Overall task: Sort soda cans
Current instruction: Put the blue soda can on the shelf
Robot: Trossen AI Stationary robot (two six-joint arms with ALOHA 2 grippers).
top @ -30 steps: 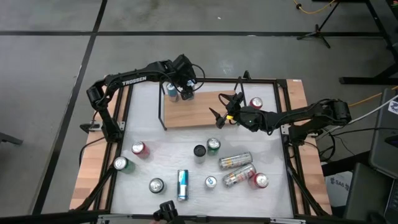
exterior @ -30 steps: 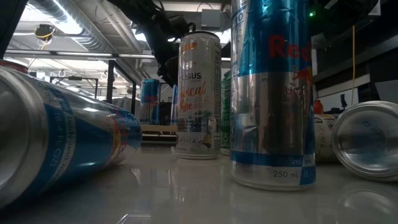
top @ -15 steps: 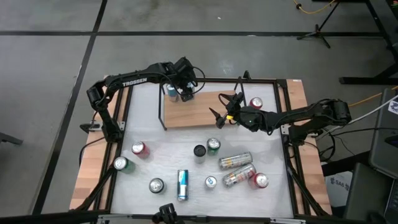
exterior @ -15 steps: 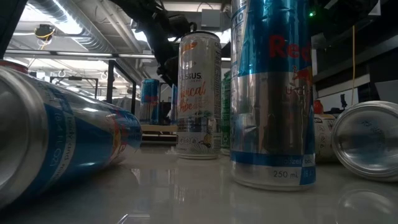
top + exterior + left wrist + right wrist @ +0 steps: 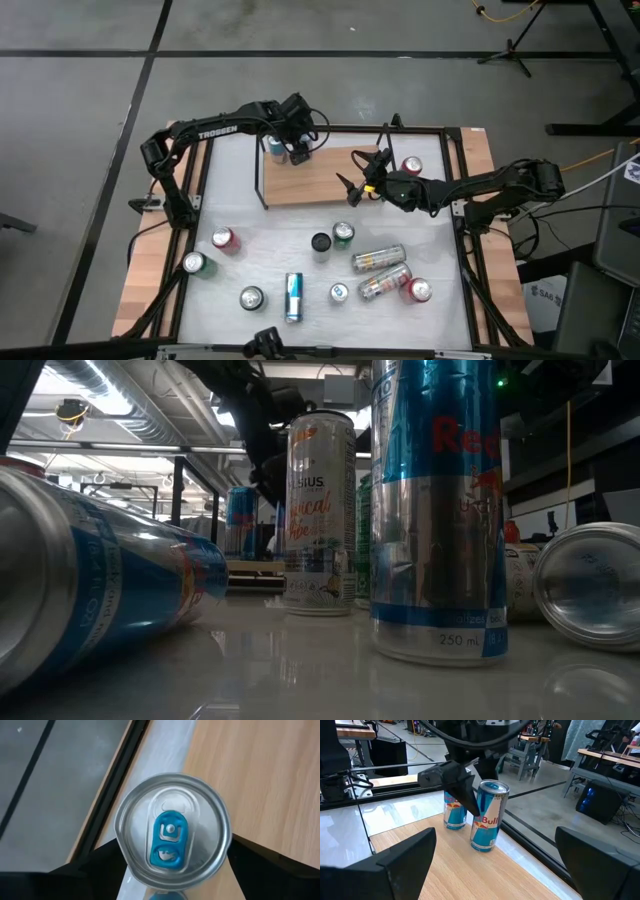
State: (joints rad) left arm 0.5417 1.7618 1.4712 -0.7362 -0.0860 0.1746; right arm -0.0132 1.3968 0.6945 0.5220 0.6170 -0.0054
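standing upright at the far-left corner of the light wooden board (image 5: 320,178) is a blue-and-silver soda can with a blue pull tab (image 5: 172,831), with a second blue-and-silver can (image 5: 454,811) just beside it. the left gripper (image 5: 291,150) hangs over the first can, its dark fingers (image 5: 451,780) spread on either side, apart from the can wall. the right gripper (image 5: 352,172) hovers over the board's middle, wide open and holding nothing. the other loose metal cans (image 5: 380,260) lie scattered on the white table (image 5: 270,250) nearer the front.
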